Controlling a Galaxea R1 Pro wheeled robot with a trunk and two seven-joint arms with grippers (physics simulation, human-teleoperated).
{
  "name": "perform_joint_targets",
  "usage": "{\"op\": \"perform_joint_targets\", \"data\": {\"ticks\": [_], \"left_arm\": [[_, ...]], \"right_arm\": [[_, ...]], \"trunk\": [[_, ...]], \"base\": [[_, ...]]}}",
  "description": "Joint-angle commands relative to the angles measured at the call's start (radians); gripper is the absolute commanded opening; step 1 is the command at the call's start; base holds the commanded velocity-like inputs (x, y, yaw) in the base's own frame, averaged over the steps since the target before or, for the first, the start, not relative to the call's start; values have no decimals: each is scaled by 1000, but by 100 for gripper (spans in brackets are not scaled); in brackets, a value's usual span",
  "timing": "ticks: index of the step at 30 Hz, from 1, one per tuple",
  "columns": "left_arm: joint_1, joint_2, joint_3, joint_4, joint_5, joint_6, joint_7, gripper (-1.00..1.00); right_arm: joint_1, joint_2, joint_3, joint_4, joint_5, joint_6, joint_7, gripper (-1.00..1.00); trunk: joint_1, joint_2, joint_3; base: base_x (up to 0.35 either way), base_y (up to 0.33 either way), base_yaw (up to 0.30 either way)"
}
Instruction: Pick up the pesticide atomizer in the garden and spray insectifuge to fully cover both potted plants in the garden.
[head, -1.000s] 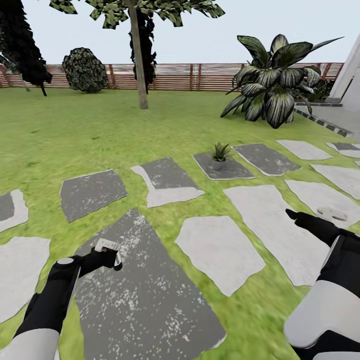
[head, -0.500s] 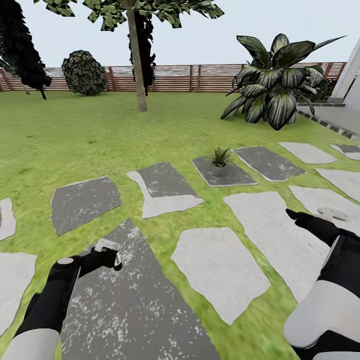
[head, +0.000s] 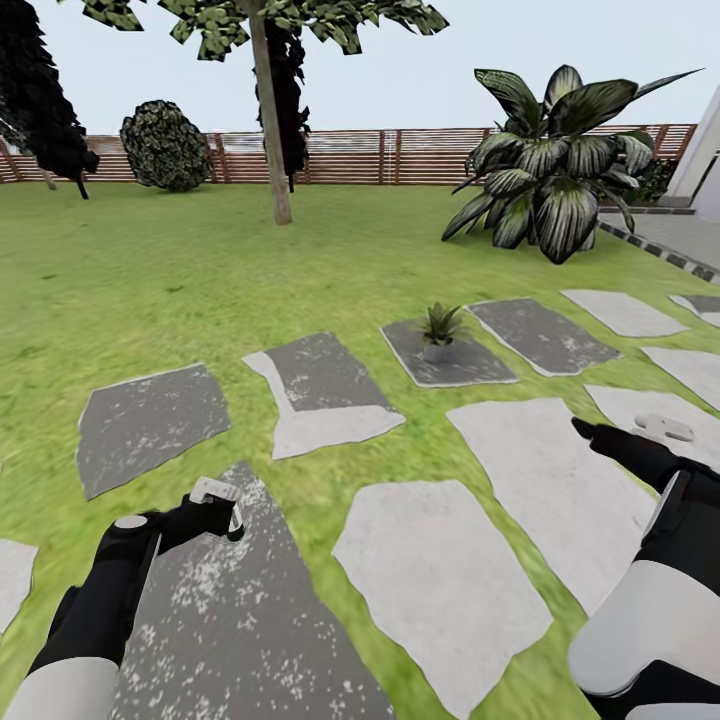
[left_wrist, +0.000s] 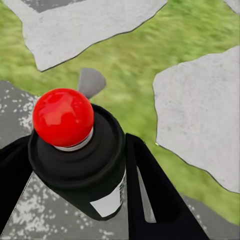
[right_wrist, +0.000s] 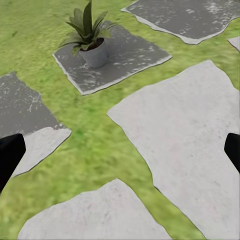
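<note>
One potted plant (head: 440, 329) sits in the middle of a dark stepping stone (head: 470, 366). The left gripper (left_wrist: 75, 200) squeezes the pesticide atomizer (left_wrist: 75, 150); the right gripper (right_wrist: 120, 155) is wide. Spraying from far away could miss the leaves.

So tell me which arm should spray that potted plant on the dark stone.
Left. Its end effector is shut on the pesticide atomizer, while the right end effector is open and holds nothing. The potted plant stands ahead.

A potted plant (head: 440, 331) sits on a stepping stone (head: 447, 354) at centre right of the frame, lawn (head: 150, 280) all around. A large palm plant (head: 555, 170) stands behind it at upper right. A tree trunk (head: 270, 110) rises at upper centre, a shrub (head: 167, 146) upper left, before the fence (head: 400, 155) along the back.
</note>
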Motion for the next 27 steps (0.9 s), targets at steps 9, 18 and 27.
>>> {"op": "perform_joint_targets", "data": {"ticks": [9,18,27], "left_arm": [[-1,0,2,-1,-6,4,-8,-100],[-1,0,2,-1,-6,4,-8,-100],[-1,0,1,-1,-5,5,-8,-100]], "right_arm": [[-1,1,-3,-1,10,1,11,100],[-1,0,-3,-1,10,1,10,100],[-2,0,-3,-1,10,1,10,100]], "trunk": [[0,0,-1],[0,0,-1],[0,0,-1]], "base": [[340,-73,0],[340,-73,0],[230,-43,0]]}}
